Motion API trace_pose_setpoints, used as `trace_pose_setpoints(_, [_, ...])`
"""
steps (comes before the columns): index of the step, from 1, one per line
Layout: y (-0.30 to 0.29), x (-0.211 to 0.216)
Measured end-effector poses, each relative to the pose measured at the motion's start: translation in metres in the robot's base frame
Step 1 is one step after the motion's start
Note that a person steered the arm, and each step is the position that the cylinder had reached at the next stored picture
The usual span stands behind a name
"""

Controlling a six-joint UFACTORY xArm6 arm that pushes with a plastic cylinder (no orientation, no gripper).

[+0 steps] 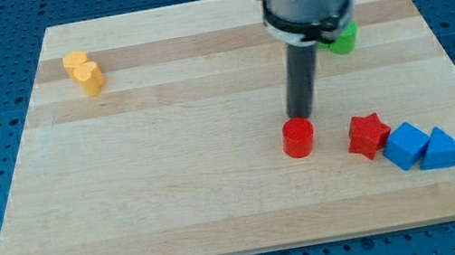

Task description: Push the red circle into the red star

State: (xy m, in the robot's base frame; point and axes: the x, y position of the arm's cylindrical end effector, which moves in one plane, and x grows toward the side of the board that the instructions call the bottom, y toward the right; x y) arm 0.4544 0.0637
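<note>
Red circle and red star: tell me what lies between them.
Nothing: in the camera view only bare board separates the red circle from the red star. My tip sits just behind the circle, toward the view's top.

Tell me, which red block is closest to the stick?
The red circle; my tip is right behind it, while the red star sits farther toward the view's right.

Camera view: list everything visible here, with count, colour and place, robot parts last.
Board: one, pale wood, fills most of the view.
Red circle: one, lower middle.
Red star: one, to the view's right of the circle, apart from it, touching or nearly touching a blue block.
Blue blocks: two, side by side, lower right.
Yellow blocks: two, upper left.
Green blocks: two, upper right, partly hidden by the arm.
My tip: dark rod, just above the red circle in the view.
</note>
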Motion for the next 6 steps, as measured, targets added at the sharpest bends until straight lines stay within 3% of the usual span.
trace_pose_setpoints(1, [-0.041,-0.017])
trace_pose_setpoints(2, [-0.04,0.038])
trace_pose_setpoints(4, [-0.038,0.044])
trace_pose_setpoints(6, [0.019,0.049])
